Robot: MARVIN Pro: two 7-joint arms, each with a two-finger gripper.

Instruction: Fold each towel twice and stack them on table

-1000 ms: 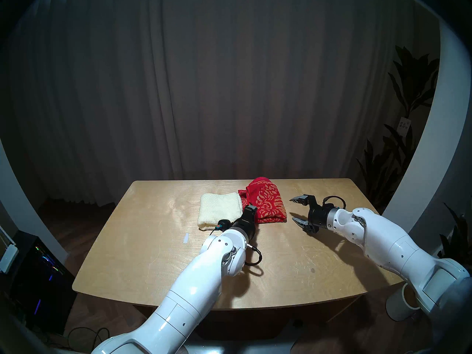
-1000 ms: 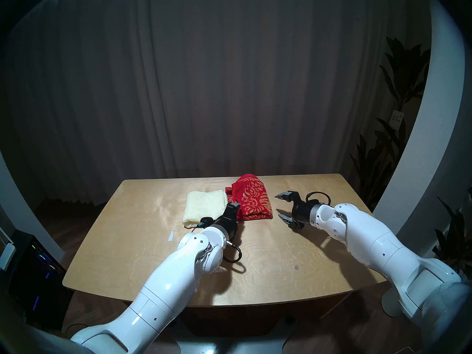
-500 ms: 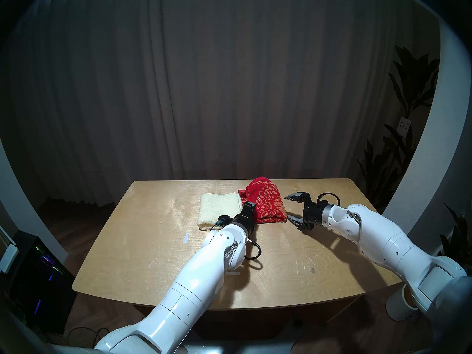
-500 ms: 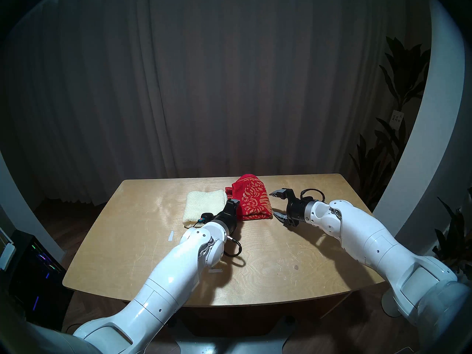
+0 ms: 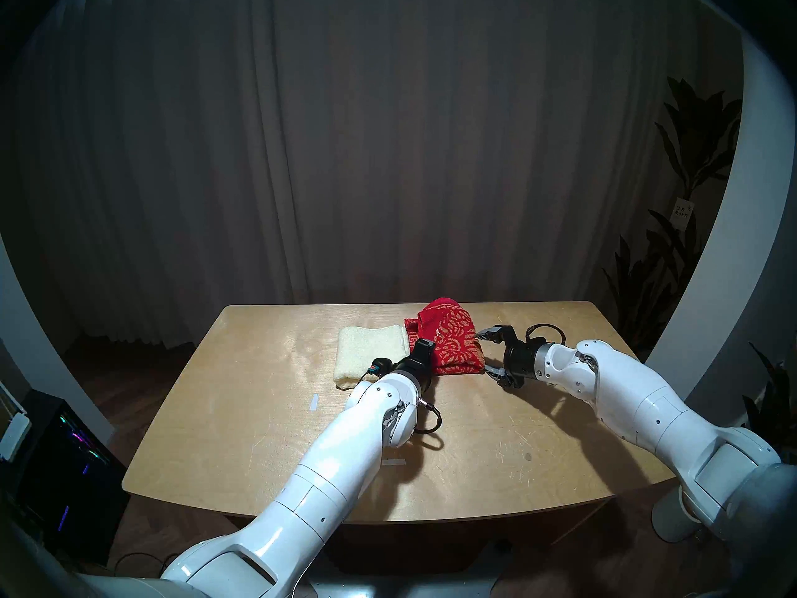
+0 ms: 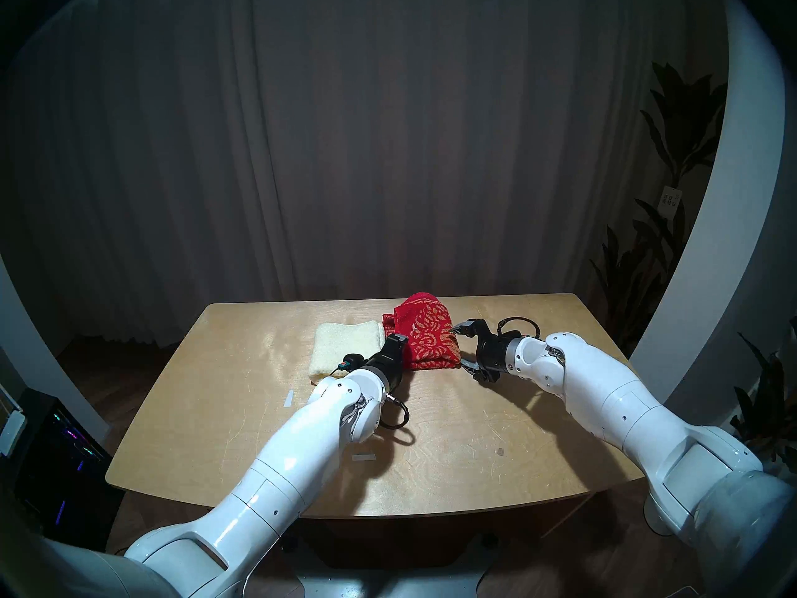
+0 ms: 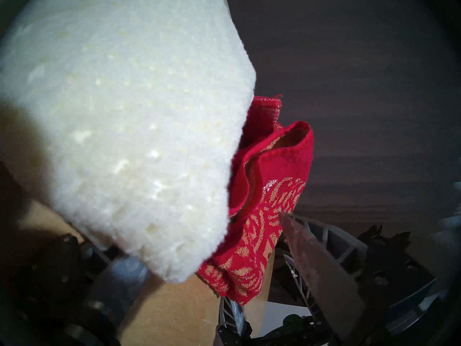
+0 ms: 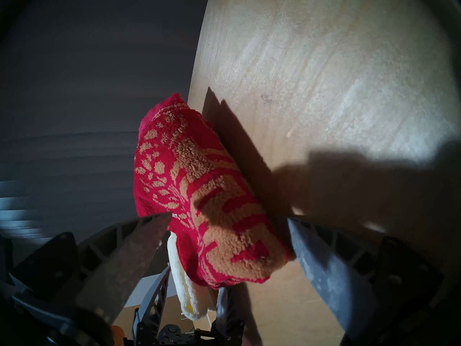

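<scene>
Two folded towels are lying side by side toward the far part of the counter [image 5: 241, 416], touching at their inner edges. The plain towel [image 5: 371, 355] is sitting on the left, the patterned towel [image 5: 450, 342] on the right and reaching nearer the far edge. The left end effector [image 5: 425, 347] is standing in front, between the two. The right end effector [image 5: 485, 353] is straddling the patterned towel's right end. A tape strip [image 5: 314, 402] is lying on the counter, left of the left arm.
</scene>
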